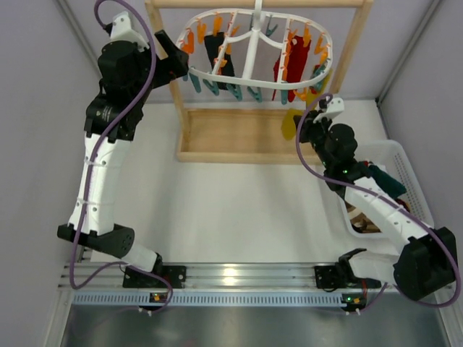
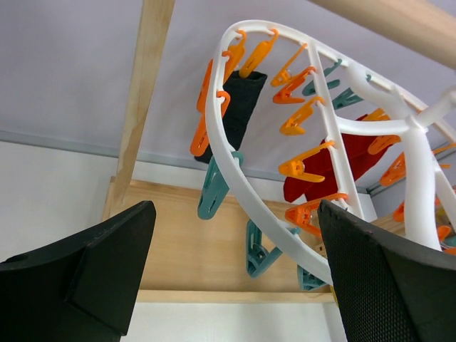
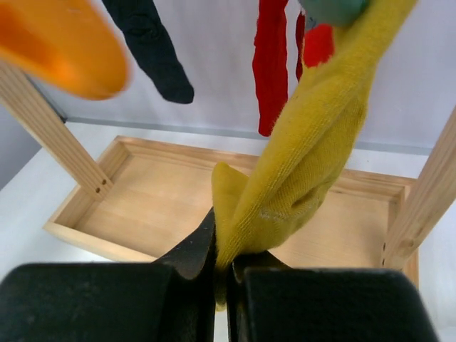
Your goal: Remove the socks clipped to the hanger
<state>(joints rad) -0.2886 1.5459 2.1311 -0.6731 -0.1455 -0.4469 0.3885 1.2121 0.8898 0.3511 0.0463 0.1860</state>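
Mustard sock (image 3: 306,164) tight in outstretched right pincer (image 3: 222,258) below hanger (image 1: 249,61)

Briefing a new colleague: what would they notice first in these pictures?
The white hanger, fringed with orange and teal clips, hangs from the wooden stand at the back. The right pincer is shut on the lower end of the mustard sock; the left pincer is open by the hanger's left rim.

A white oval plastic hanger (image 1: 269,84), fringed with orange and teal clips, hung level from a wooden frame. A black sock (image 1: 215,50) dangled limp near its left end, and red socks (image 1: 295,61) near its right. A mustard sock (image 3: 306,157) slanted down from the right rim, its lower end pinched in the right gripper (image 3: 222,263).
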